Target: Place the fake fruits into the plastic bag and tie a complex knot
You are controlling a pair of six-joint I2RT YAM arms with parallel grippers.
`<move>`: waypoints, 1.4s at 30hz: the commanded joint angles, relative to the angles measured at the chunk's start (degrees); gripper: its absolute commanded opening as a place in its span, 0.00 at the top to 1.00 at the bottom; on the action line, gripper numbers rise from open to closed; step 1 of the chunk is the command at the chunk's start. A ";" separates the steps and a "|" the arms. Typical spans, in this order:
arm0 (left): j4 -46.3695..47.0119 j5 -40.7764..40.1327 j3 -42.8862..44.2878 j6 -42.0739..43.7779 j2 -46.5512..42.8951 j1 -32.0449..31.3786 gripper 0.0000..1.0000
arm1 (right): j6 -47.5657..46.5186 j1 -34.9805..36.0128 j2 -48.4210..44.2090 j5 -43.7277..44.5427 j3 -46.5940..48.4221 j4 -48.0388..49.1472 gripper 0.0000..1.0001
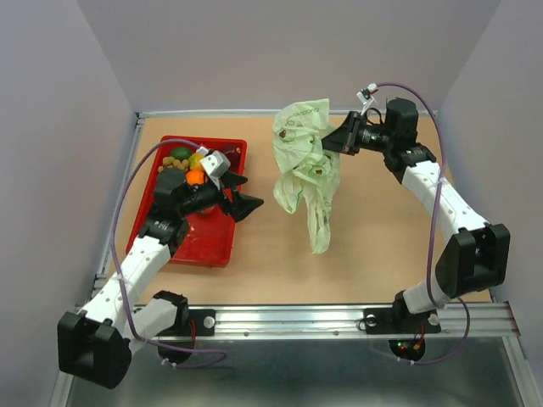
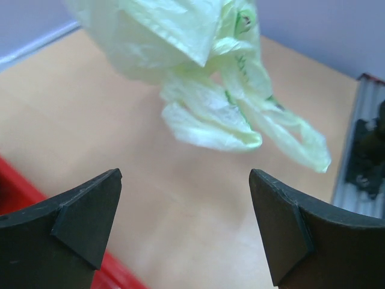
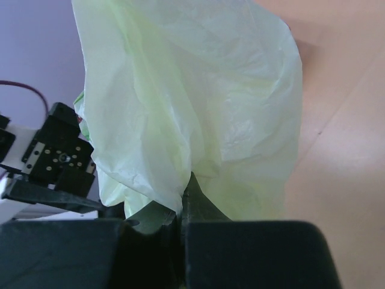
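While my R end effector [image 1: 346, 140] pinches a thin fold of the plastic bag [image 1: 305, 170] dangling over the surface [image 1: 382, 254] and L end effector [image 1: 243, 193] gapes empty by the fake fruits [image 1: 188, 161], I reckon any tug slips the film out.

Even, soft light; blurry wrist close-ups.
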 commanded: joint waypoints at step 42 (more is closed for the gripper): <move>-5.23 -0.78 7.31 -12.82 15.20 5.65 1.00 | -10.38 -27.11 -3.82 -9.58 -27.18 0.79 0.93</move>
